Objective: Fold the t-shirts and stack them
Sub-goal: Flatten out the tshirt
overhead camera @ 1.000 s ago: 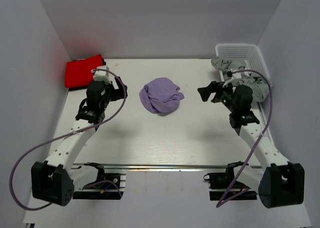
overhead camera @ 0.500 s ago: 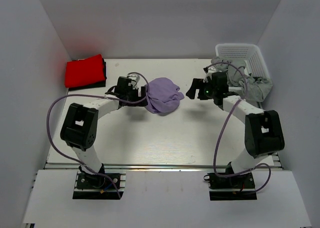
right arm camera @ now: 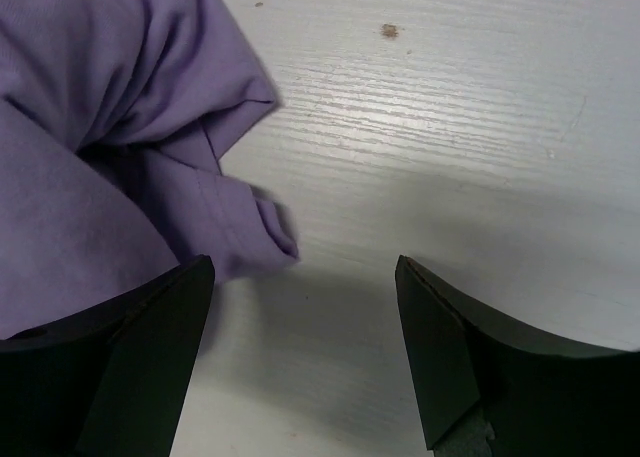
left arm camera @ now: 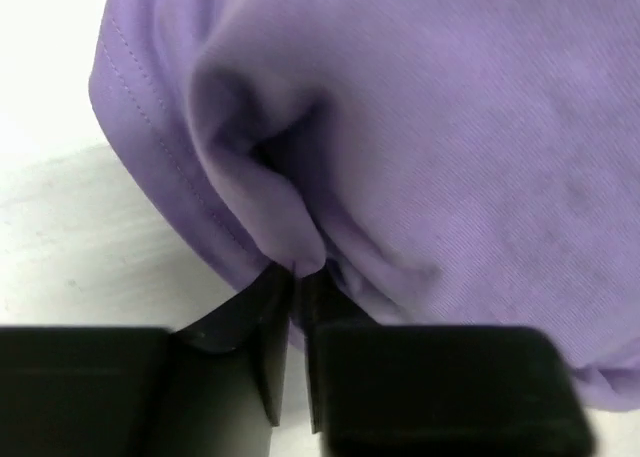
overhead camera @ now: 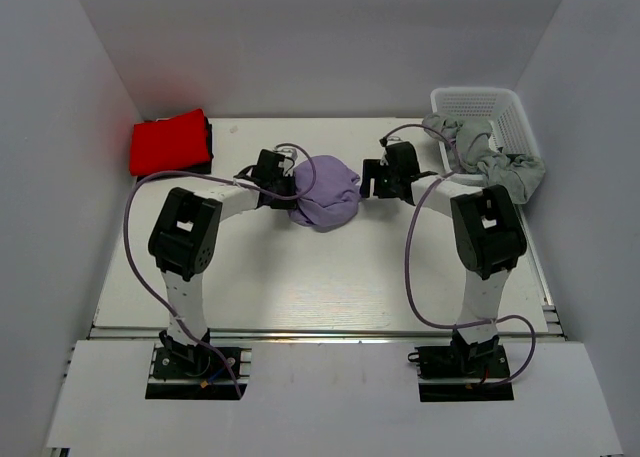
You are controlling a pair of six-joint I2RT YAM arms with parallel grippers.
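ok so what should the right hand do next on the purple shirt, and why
Probably ease the right hand forward a little and close. Its jaws stand open over the white wood-grain table, with a folded corner of the crumpled light lavender cotton t-shirt just ahead of them, while the left hand pinches the opposite edge.

A white table (overhead camera: 300, 267) with a faint wood grain carries three things. A crumpled lavender-purple cotton t-shirt (overhead camera: 328, 192) lies bunched in a mound near the middle of the far half. A folded bright red t-shirt (overhead camera: 168, 143) sits in the far left corner. A white plastic lattice basket (overhead camera: 480, 102) stands in the far right corner, well apart from both.
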